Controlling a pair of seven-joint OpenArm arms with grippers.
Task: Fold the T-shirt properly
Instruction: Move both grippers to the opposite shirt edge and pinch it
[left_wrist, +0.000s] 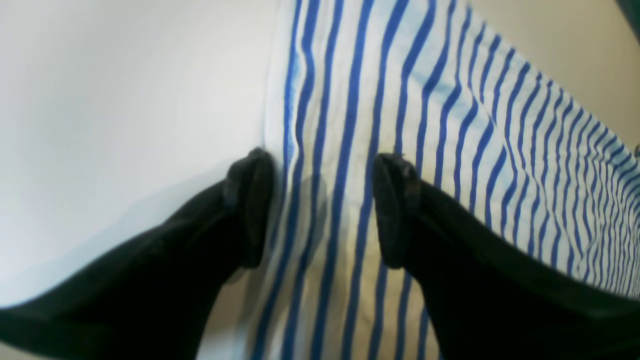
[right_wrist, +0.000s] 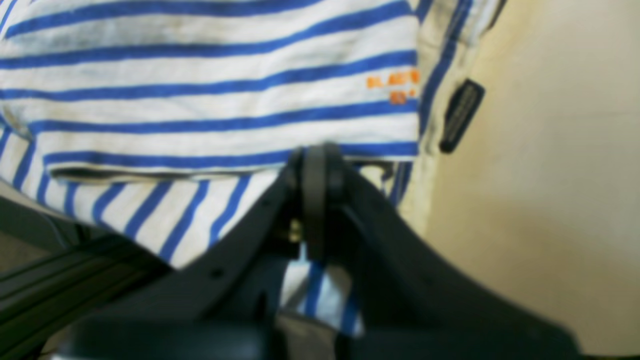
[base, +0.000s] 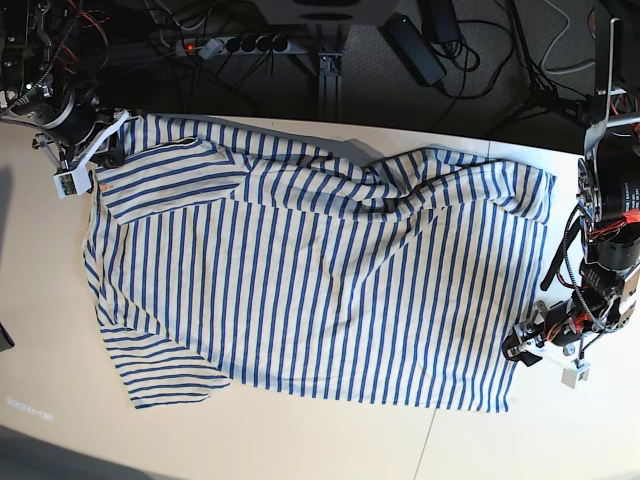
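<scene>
- T-shirt (base: 300, 280): you see it spread flat across the table (base: 40, 330).
- Right gripper (right_wrist: 315, 155): at the base view's far left corner, your jaws are pinched together on nothing, above the striped cloth beside the dark tag (right_wrist: 461, 115).
- Left gripper (left_wrist: 322, 200): at the opposite edge, jaws spread wide, straddling the cloth's border.

your left gripper (left_wrist: 322, 210) is all matte black up close, two tapering fingers (left_wrist: 250, 205) ending in rounded, padded tips. from the base view that arm (base: 605, 215) shows a black cylindrical motor housing with a red-and-white label, black cables looping beside it, and a small white block near the wrist. your right gripper (right_wrist: 316, 167) is black too, with a brass-coloured screw just under the tips. its wrist carries white printed brackets and black cables behind.
</scene>
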